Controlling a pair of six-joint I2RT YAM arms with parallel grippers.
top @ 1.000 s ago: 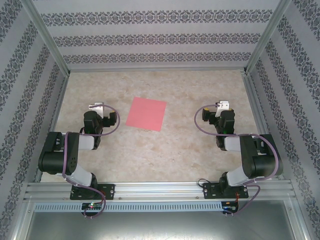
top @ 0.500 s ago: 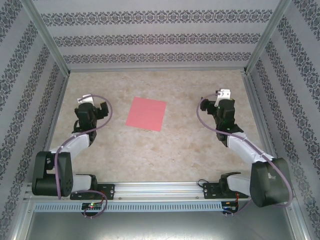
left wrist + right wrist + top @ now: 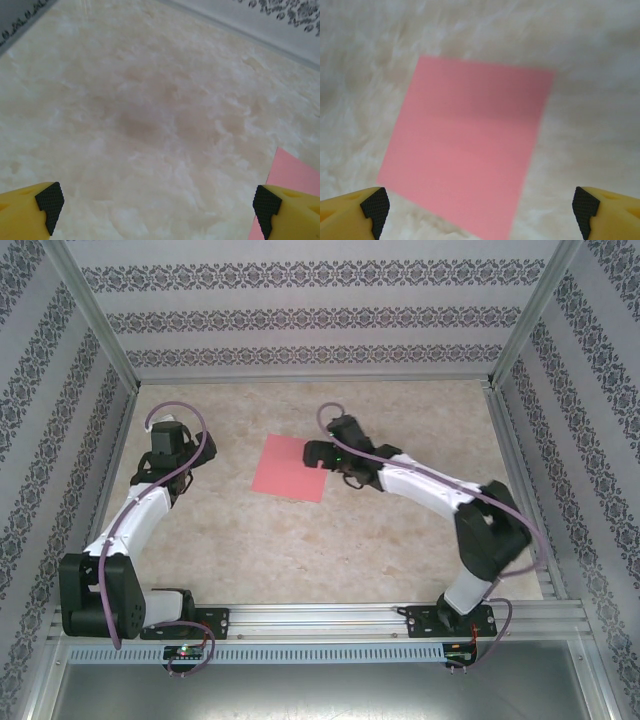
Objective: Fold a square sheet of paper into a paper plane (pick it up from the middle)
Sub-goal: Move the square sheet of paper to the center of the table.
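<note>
A: Salmon-pink square sheet of paper [image 3: 292, 467], one item. Location?
B: Flat on the marbled table [image 3: 300, 540], in its far half, no folds.
A: Right tool [image 3: 318, 452]?
B: Fingers spread wide, empty, at the sheet's right edge; its wrist view frames the sheet between them.
A: Left tool [image 3: 157, 200]?
B: Spread wide, empty, over bare table left of the sheet, apart from it.
</note>
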